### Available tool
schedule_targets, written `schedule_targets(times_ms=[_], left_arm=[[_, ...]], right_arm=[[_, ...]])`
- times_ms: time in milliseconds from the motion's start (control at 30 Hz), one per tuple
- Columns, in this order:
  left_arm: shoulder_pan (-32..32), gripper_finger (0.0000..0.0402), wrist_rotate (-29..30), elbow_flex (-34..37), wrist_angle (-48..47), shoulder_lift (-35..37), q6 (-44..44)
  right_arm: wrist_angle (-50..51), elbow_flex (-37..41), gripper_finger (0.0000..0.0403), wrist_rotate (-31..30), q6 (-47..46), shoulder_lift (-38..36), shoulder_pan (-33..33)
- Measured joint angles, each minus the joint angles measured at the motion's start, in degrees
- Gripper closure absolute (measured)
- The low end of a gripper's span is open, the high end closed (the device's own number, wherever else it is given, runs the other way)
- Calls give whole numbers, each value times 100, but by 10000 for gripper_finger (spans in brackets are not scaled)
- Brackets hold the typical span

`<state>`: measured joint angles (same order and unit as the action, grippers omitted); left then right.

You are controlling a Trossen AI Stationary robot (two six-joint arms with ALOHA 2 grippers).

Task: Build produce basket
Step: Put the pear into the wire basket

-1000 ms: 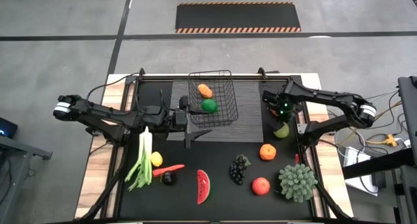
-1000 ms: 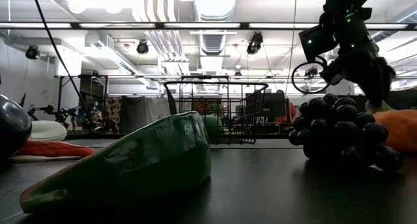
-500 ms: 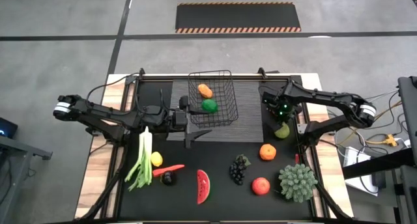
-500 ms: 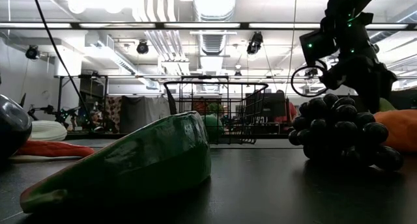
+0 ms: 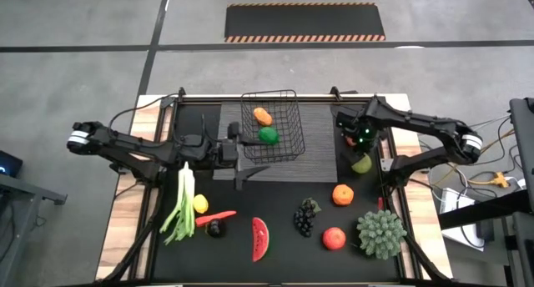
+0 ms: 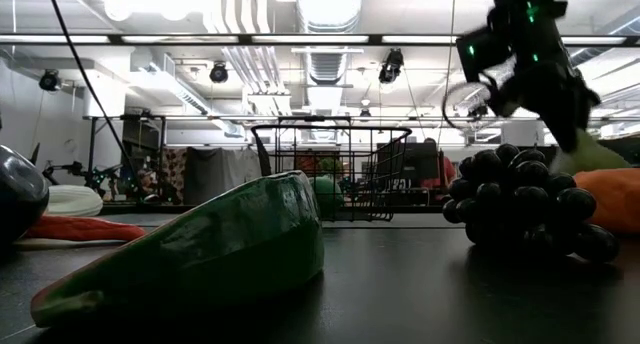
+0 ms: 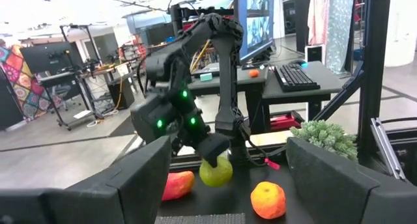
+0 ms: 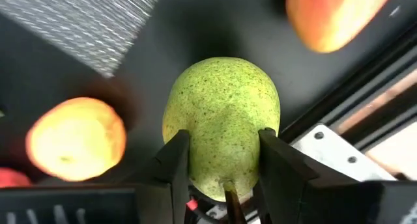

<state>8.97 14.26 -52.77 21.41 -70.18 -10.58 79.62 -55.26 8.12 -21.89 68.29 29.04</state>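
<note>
Basket (image 5: pixel 272 130): black wire mesh, standing on the grey ribbed mat (image 5: pixel 321 137) at the far middle of the table; an orange fruit (image 5: pixel 263 116) and a green lime (image 5: pixel 268 135) lie inside it.
Right gripper (image 8: pixel 223 160): at the table's far right edge, fingers closed onto a speckled green pear (image 8: pixel 223 124), one finger on each flank, stem end toward the wrist. In the left wrist view the pear (image 7: pixel 215 171) hangs under the gripper (image 7: pixel 212 146), close above the black surface; whether it touches the table, cannot tell.
Left gripper (image 5: pixel 248 153): just beside the basket's near-left corner, over the mat; fingers stand apart, holding nothing.
Near the pear: a reddish-orange fruit (image 7: pixel 175 184) on one side, an orange (image 7: pixel 268 199) on the other, both on the table.
Produce, near right: orange (image 5: pixel 342 194), red apple (image 5: pixel 334 238), dark grapes (image 5: pixel 306 216), spiky green plant (image 5: pixel 380 233).
Produce, near middle: watermelon slice (image 5: pixel 260 238).
Produce, near left: leek (image 5: pixel 182 205), lemon (image 5: pixel 200 203), red chili (image 5: pixel 217 216), a dark round item (image 5: pixel 214 229).
Low view: watermelon slice (image 6: pixel 200 249) and grapes (image 6: pixel 525 204) fill the foreground, basket (image 6: pixel 330 174) behind them.
</note>
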Motion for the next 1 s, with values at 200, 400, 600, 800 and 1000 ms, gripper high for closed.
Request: schedule_targets(times_ms=[200,400,600,800,1000], left_arm=[[6,116,128,421,202,346,-27],[2,116,308,852,662,744,-77],[2,116,384,1305,1065,1012,-172],[13,116,378,1759,1912,1064,-188],[20,116,367,1875,1912,1245,-182]], right_arm=[[843,-1408,272,-329,-157,-15,-657],[754,-2704,272,-538,-536,147,-1410],[584,-3917,271,-816,-439,878,-1758],[492,-5137,270,-902,255,1927,-1740],[491,-6288,269,-1434,1009,2994,-1701]])
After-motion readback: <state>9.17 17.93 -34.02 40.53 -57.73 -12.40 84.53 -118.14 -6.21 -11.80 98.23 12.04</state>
